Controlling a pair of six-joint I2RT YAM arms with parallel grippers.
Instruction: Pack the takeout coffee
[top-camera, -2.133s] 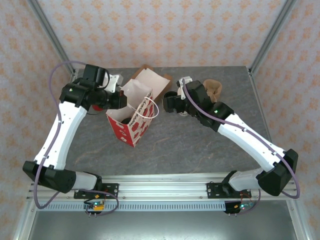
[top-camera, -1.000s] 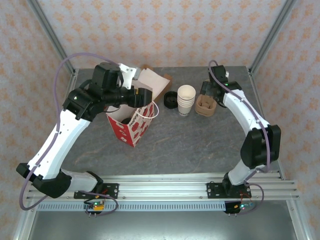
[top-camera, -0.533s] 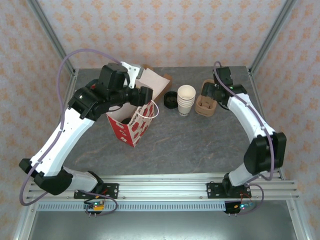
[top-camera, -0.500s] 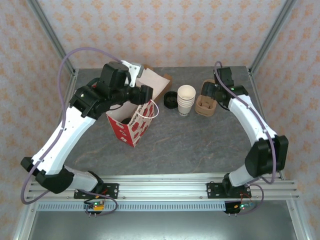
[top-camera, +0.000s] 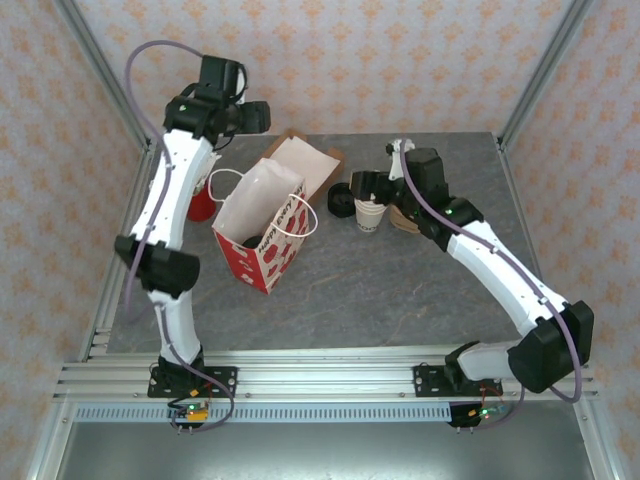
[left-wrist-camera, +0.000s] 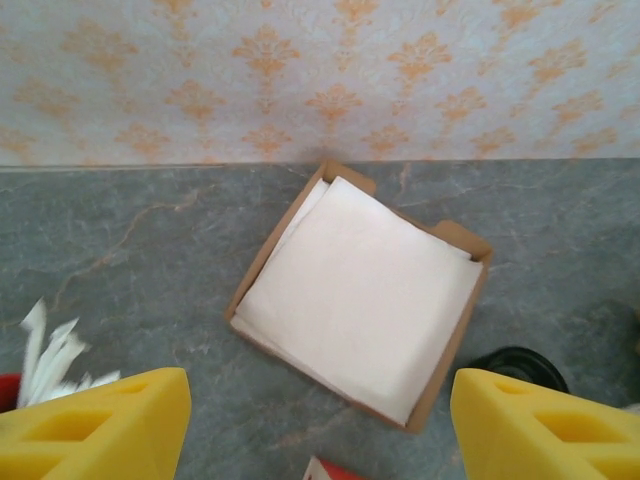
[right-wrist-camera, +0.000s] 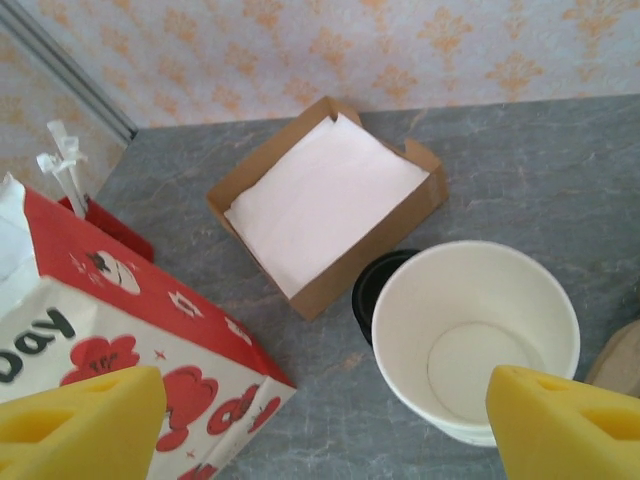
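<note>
- Sitting low inside the open mouth of the red-and-white paper bag, the takeout coffee shows in the top view as only a small, dark, rounded patch that reads as its black lid. The bag's walls hide the cup body, so I cannot tell its colour or whether it is upright.
- The bag stands upright on the grey marbled desk, left of centre. Its white inside faces up, and a thin white handle loops over its right rim.
- The left hand hangs high above the desk's far-left corner, clear of everything. In the left wrist view, the left hand has its yellow fingers spread wide with nothing between them.
- Below it lies a shallow cardboard box of white napkins, which sits just behind the bag.
- The right hand hovers over the stack of white cups. In the right wrist view, the right hand is released and empty, and the top cup is below it, open and lidless.
- A stack of black lids sits just beside the cups on their left.
- A brown cardboard carrier lies just to the right of the cups, partly under the arm.
- A red holder with white sticks stands left of the bag.
</note>
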